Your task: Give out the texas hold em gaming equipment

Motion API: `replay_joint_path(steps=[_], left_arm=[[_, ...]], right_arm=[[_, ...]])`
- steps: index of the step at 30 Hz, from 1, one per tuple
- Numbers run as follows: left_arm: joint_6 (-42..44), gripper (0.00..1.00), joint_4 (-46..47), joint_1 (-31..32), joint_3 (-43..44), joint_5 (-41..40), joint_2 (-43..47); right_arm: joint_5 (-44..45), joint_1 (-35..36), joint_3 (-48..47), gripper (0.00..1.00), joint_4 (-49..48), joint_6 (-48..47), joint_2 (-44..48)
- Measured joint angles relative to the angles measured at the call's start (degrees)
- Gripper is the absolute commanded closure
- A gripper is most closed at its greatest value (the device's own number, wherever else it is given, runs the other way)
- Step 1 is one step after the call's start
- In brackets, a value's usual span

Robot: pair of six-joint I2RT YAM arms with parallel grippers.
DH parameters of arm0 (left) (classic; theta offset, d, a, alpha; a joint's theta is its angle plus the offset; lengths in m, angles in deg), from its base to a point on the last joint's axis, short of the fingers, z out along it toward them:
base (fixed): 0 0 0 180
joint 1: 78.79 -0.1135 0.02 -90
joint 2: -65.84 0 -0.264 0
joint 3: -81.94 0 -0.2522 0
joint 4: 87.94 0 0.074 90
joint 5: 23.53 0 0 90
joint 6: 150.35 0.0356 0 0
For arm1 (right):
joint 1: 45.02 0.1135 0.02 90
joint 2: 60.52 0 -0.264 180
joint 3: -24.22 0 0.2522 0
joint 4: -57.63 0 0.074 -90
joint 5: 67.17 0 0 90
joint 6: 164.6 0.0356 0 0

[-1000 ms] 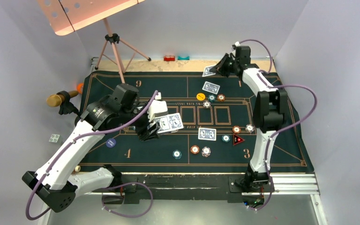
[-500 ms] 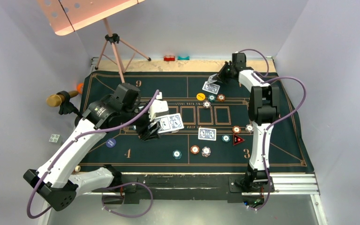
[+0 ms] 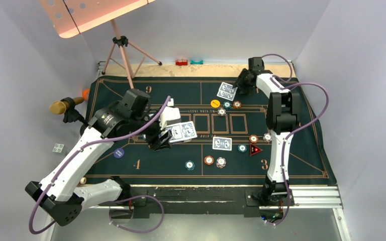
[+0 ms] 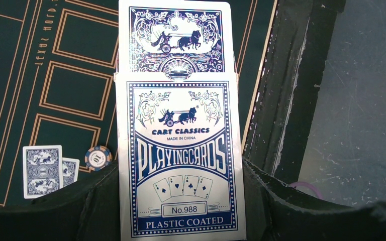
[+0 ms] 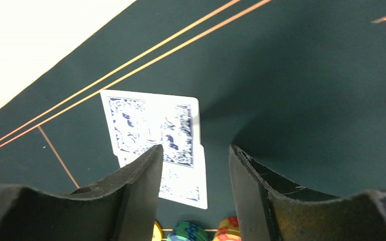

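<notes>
**Card-dealing setup on a green mat (image 3: 130, 90), seen from overhead and from both wrists.**

The left pincer (image 3: 160, 136) is clamped on a card box (image 3: 183, 131). In its wrist view the two fingers (image 4: 93, 208) grip the long edges of the box. One playing card (image 4: 174, 35) juts from the box end farthest from the pincer. To the left of that pincer in the same view, a pair of overlapping cards (image 4: 42, 170) lies flat on the mat, with a striped chip (image 4: 98, 157) just beside it.

The right pincer (image 3: 237, 85) hangs low over the far part of the mat, its fingers (image 5: 135, 186) spread apart and nothing held between them. Two dealt cards (image 5: 151, 125), face down and overlapping, lie just ahead of its fingertips, with one corner reaching into the gap. Whether a finger touches them cannot be told.

Back from the fingertips, toward the wrist, sit a yellow disc (image 3: 214, 103), a teal chip (image 3: 227, 105) and an orange chip (image 3: 236, 104). Between the two pincers lies another face-down card (image 3: 222, 143). A red triangle marker (image 3: 255, 149) lies well to the near side of the right pincer, beside its arm. A blue disc (image 3: 119, 153) lies behind the left pincer, beside its arm.
</notes>
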Motion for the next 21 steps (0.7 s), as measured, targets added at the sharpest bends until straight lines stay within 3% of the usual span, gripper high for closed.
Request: replay_joint_path(steps=[6,9,11,16,21], left_arm=[[-0.02,1.00,0.00,0.00,0.00,-0.04,0.17],[-0.02,1.00,0.02,0.00,0.00,-0.02,0.46],[0.00,1.00,0.04,0.00,0.00,-0.04,0.55],[-0.02,1.00,0.11,0.00,0.00,-0.04,0.57],[-0.02,1.00,0.13,0.00,-0.02,-0.02,0.55]], right_arm=[[6.05,0.00,0.00,0.40,5.01,-1.01,4.39],[6.51,0.00,1.29,0.20,5.88,-1.18,9.42],[5.62,0.07,4.13,0.12,5.27,-1.01,14.38],[-2.54,3.32,13.86,0.07,2.51,-1.16,31.45],[-15.26,13.68,23.98,0.04,-3.63,-1.55,43.69]])
